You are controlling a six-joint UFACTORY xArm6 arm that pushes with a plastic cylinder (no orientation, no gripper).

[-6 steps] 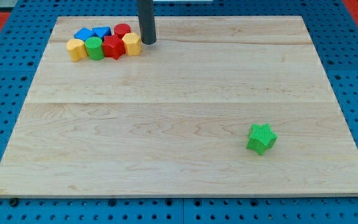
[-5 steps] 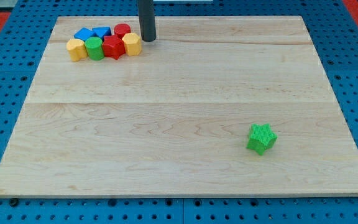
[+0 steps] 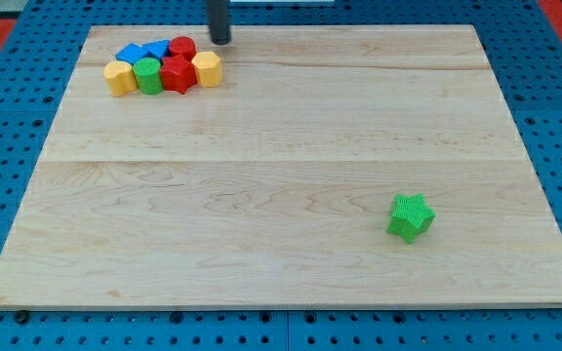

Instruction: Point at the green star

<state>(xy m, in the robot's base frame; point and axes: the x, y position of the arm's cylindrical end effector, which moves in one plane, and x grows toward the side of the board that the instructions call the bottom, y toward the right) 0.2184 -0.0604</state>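
The green star (image 3: 411, 216) lies alone on the wooden board (image 3: 281, 166), toward the view's lower right. My tip (image 3: 220, 41) is near the view's top edge, left of centre, far from the star. It stands just above and right of a cluster of blocks: a yellow block (image 3: 206, 69), a red star (image 3: 177, 74), a green cylinder (image 3: 147, 75), a second yellow block (image 3: 119, 77), a red cylinder (image 3: 183, 48) and two blue blocks (image 3: 144, 51).
The board rests on a blue perforated table (image 3: 8, 195) that surrounds it on all sides.
My tip has moved up and slightly left, away from the yellow block toward the board's top edge. The red cylinder and the blue block beside it have moved slightly left.
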